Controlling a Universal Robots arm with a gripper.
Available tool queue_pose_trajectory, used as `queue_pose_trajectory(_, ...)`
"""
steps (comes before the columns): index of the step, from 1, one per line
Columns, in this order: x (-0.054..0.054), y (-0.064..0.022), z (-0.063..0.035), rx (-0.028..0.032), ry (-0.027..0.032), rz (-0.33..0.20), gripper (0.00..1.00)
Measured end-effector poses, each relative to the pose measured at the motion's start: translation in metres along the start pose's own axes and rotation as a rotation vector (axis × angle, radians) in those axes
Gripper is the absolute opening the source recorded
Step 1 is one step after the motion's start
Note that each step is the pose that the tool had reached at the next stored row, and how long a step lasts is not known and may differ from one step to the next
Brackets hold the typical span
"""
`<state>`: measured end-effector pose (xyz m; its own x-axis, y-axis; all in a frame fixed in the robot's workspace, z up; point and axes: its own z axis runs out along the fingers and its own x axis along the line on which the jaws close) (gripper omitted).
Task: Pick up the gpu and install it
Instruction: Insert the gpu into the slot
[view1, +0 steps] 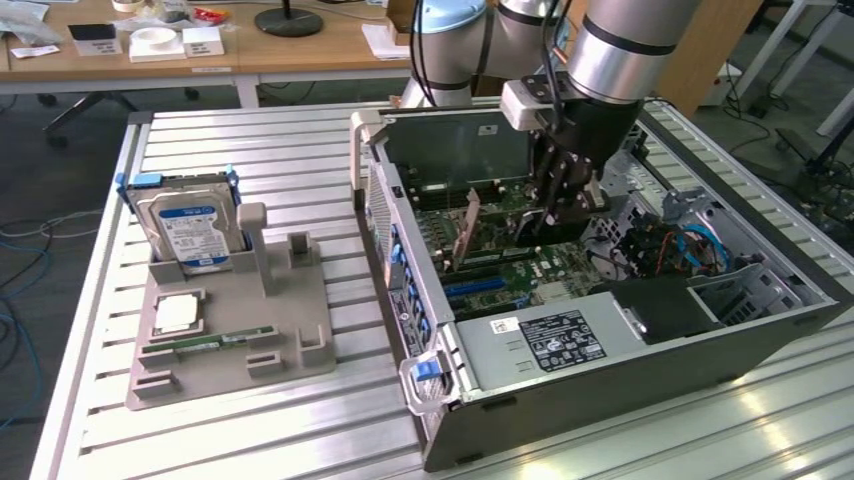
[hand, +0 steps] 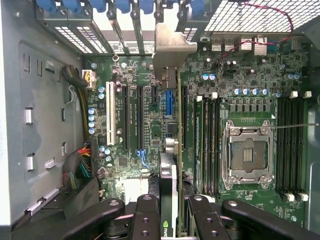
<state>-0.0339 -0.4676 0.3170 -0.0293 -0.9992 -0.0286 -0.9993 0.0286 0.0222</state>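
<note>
Gripper (hand: 172, 212) partly closed; gpu (hand: 169, 182) seen clamped edge-on between its fingers (hand: 147, 215), hanging directly beneath over the expansion slots (hand: 132, 115). Card judged light, stiff, fragile: to be held by flat faces near upper edge.

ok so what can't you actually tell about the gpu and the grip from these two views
- Whether the gpu is fully seated on the motherboard: the wrist view sees the card edge-on, so its own body covers the connector. In the exterior view the gripper stands in front.
- Where the fingers press the card: cut off by the wrist picture's edge.
- The hard drive label text: too small in the exterior view.
</note>
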Motion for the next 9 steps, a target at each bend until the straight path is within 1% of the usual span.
queue_pose_trajectory(4,0.0,0.0,0.0,0.0,-0.0001,0.0,0.27)
queue_pose_trajectory(9,0.0001,0.0025,0.0018,0.0001,0.0,0.0,0.27)
